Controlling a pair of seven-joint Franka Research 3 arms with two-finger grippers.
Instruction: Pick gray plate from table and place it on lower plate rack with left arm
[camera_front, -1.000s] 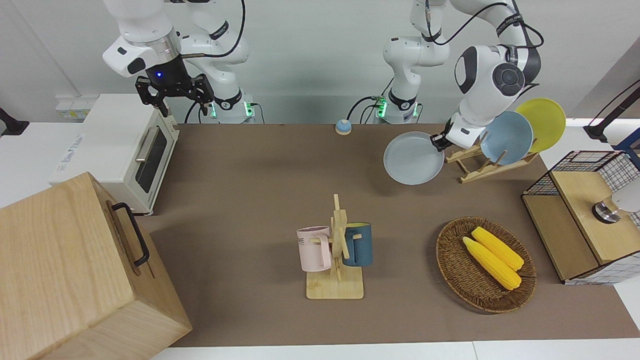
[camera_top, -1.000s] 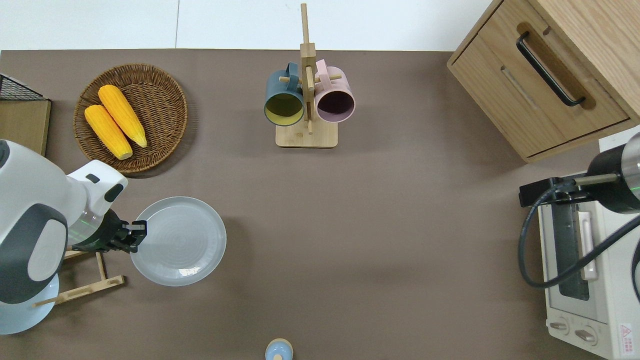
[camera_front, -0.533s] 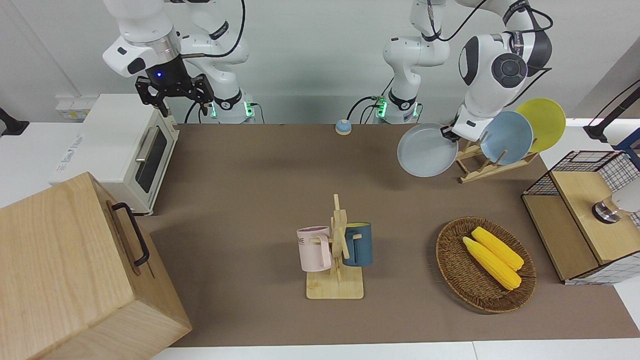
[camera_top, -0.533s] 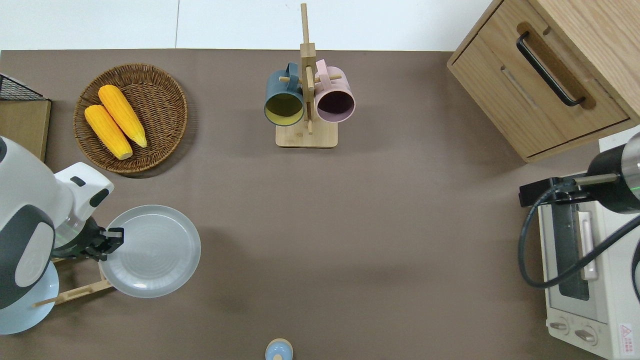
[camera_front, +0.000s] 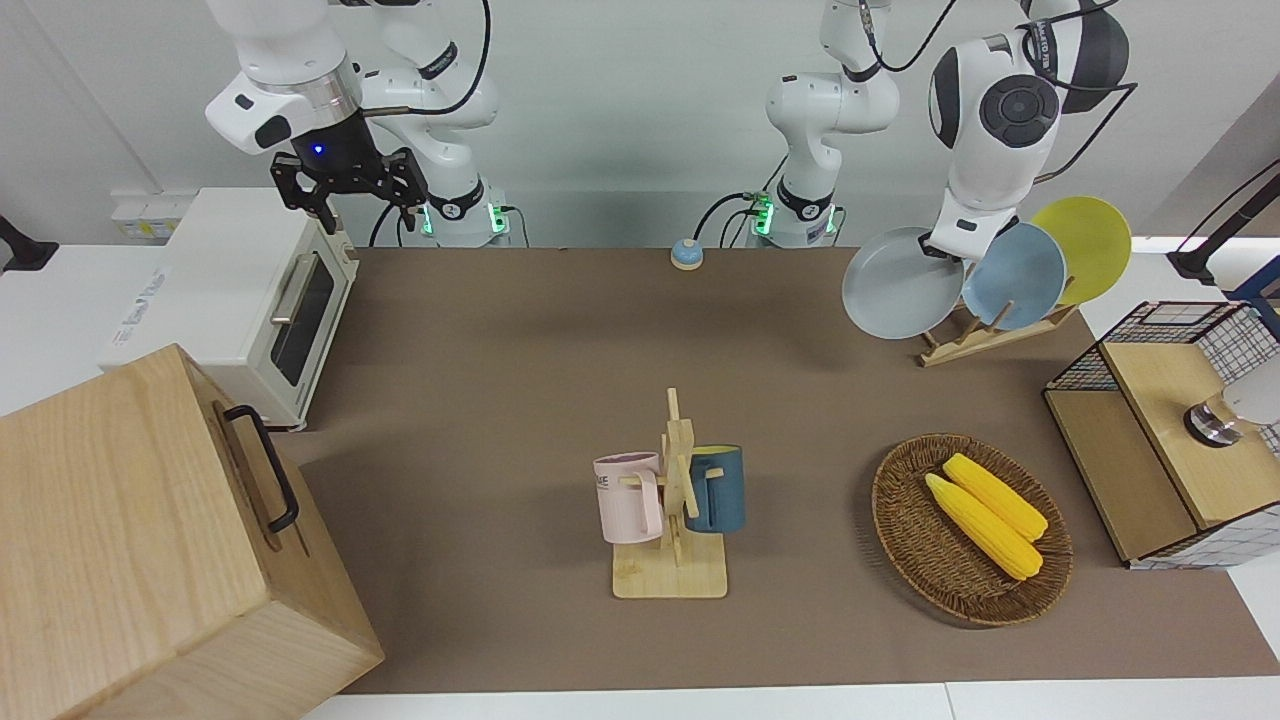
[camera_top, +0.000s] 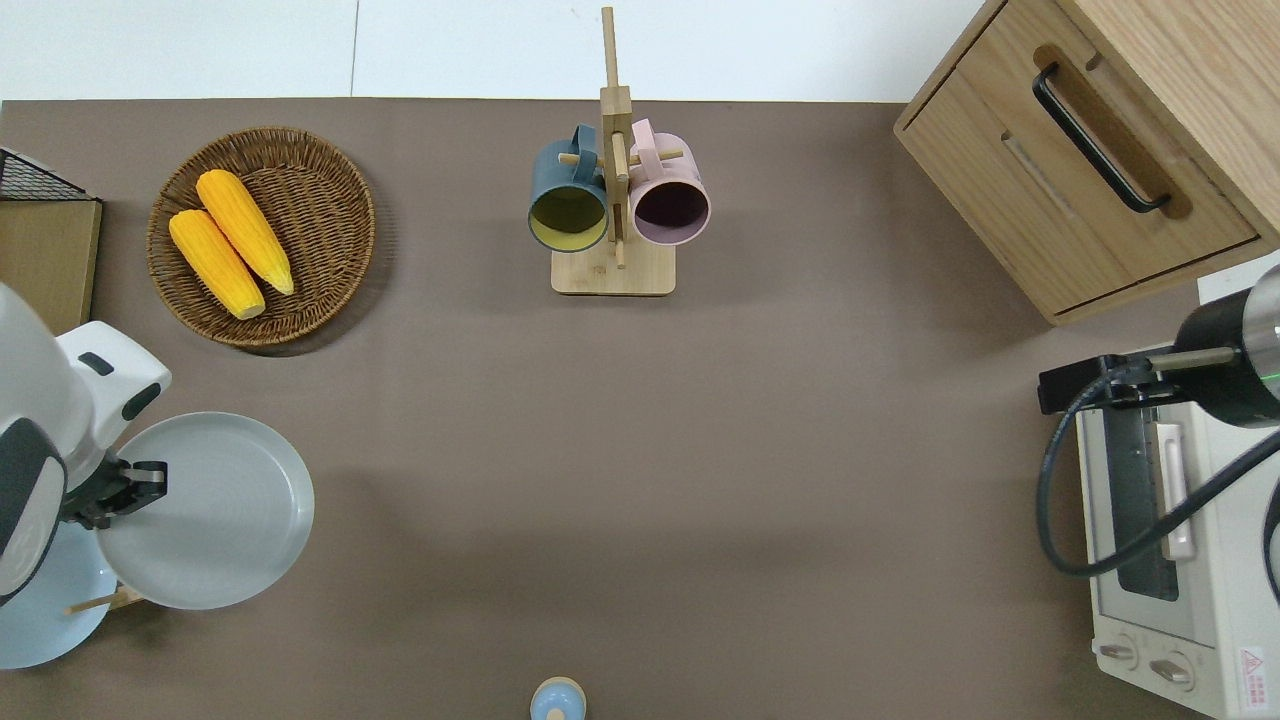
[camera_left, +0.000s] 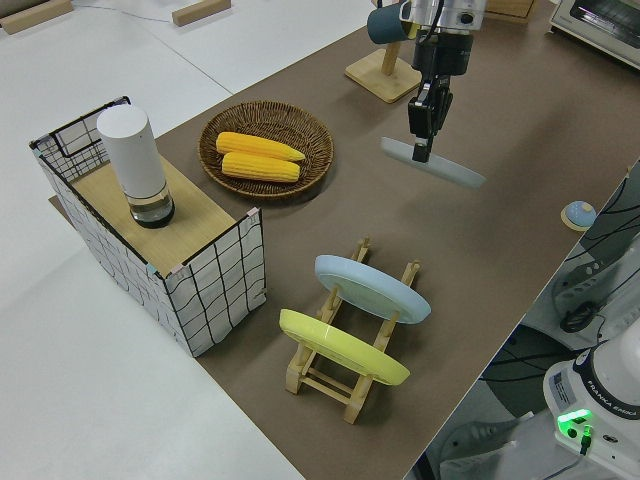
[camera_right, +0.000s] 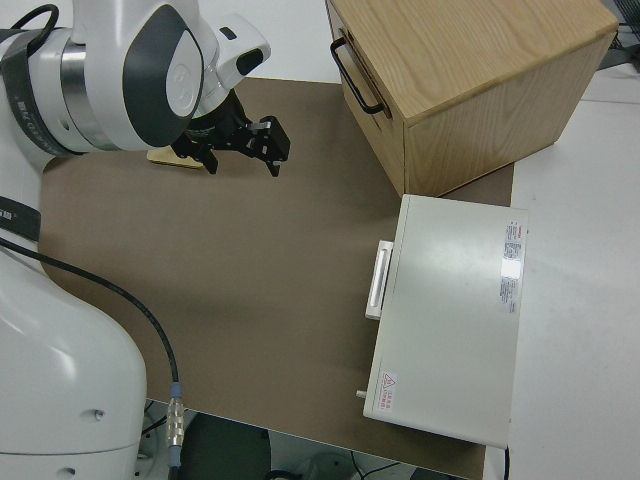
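Note:
My left gripper (camera_front: 941, 249) is shut on the rim of the gray plate (camera_front: 903, 283) and holds it tilted in the air. In the overhead view the plate (camera_top: 205, 510) covers the free end of the lower plate rack (camera_top: 100, 602). The left side view shows the plate (camera_left: 433, 162) off the table and apart from the rack (camera_left: 352, 400). The light-wood rack (camera_front: 985, 335) holds a blue plate (camera_front: 1013, 275) and a yellow plate (camera_front: 1085, 245); the slots on the side toward the gray plate are free. My right gripper (camera_front: 345, 190) is parked and open.
A wicker basket (camera_front: 905, 540) with two corn cobs and a wire-framed box (camera_front: 1170, 430) stand near the rack. A mug tree (camera_front: 672, 500) with two cups stands mid-table. A toaster oven (camera_front: 250, 300) and a wooden cabinet (camera_front: 150, 540) are at the right arm's end. A small blue bell (camera_front: 686, 253) sits near the robots.
My left gripper has lifted the gray plate higher and carried it toward the left arm's end of the table, now over the rack's free end. The right arm has not moved.

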